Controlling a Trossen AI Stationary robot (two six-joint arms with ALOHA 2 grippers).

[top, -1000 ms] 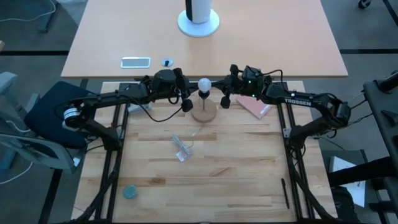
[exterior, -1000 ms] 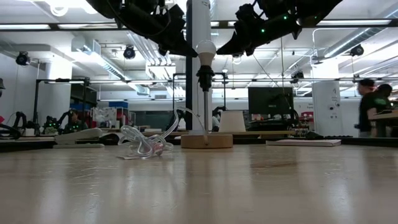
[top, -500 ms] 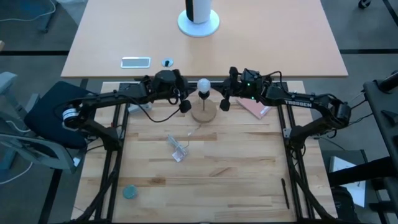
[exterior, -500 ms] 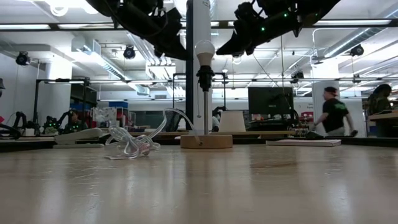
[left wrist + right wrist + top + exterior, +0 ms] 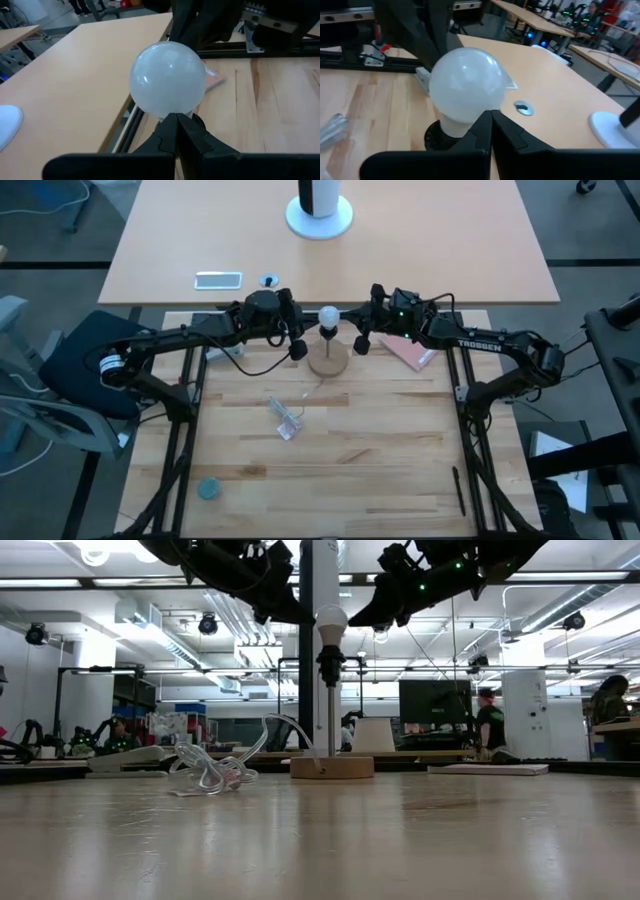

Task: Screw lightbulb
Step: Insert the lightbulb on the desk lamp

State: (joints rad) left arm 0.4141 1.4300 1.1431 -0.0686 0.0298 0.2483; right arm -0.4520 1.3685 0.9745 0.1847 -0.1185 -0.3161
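Two matte black jointed arms with black cables; white "TROSSEN" lettering on the right arm; small green lights glow near its wrist.

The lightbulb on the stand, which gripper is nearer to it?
Left, slightly. The left gripper sits just off the lightbulb on one side; the right gripper flanks it on the opposite side, a bit farther off. Both are shut, neither holding it.

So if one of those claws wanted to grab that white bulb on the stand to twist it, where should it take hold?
Probably around the widest part of the lightbulb, the round frosted globe, coming in level from either side. It stands upright in the black socket, so its pale neck sits half hidden there, and only the globe stands free. Both the left claw and the right claw sit shut beside it.
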